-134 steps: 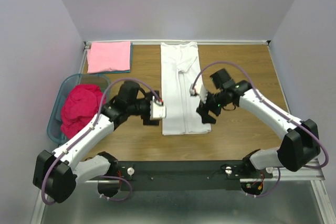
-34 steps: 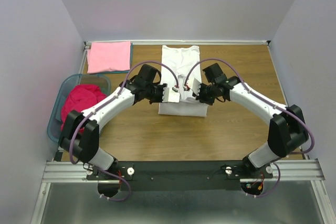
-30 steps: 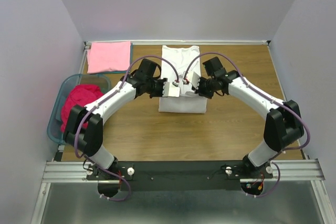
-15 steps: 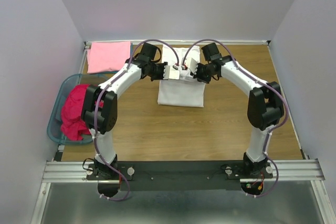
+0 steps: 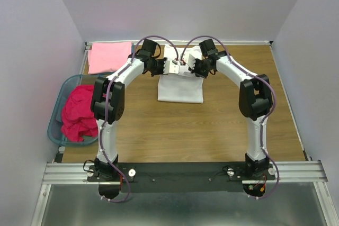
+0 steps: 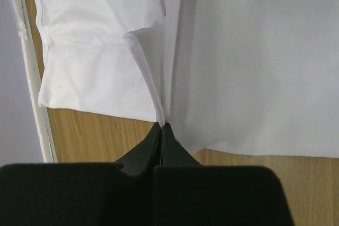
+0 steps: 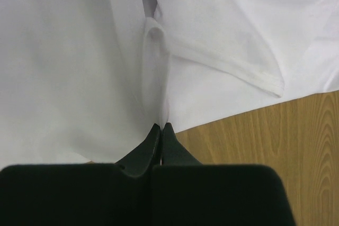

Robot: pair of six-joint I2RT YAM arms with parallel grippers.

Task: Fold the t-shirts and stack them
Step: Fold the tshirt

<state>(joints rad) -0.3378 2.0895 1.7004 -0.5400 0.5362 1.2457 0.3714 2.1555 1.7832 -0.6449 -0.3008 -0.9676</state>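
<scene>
The white t-shirt lies at the back middle of the table, folded into a narrow strip and doubled over on itself. Both arms reach far out over its far half. My left gripper is shut on a pinched edge of the white t-shirt, its tips together on the cloth. My right gripper is likewise shut on a fold of the white t-shirt, tips closed on it. The light pink t-shirt lies folded at the back left. The magenta-red t-shirt is bunched in the basket.
The teal plastic basket stands at the left edge of the wooden table. A white rail runs along the table's far edge just beyond the shirt. Grey walls close in the back and both sides.
Both grippers have carried the white shirt's near end away from the bases toward the far edge, doubling it over itself. The arms are now stretched out much farther.
</scene>
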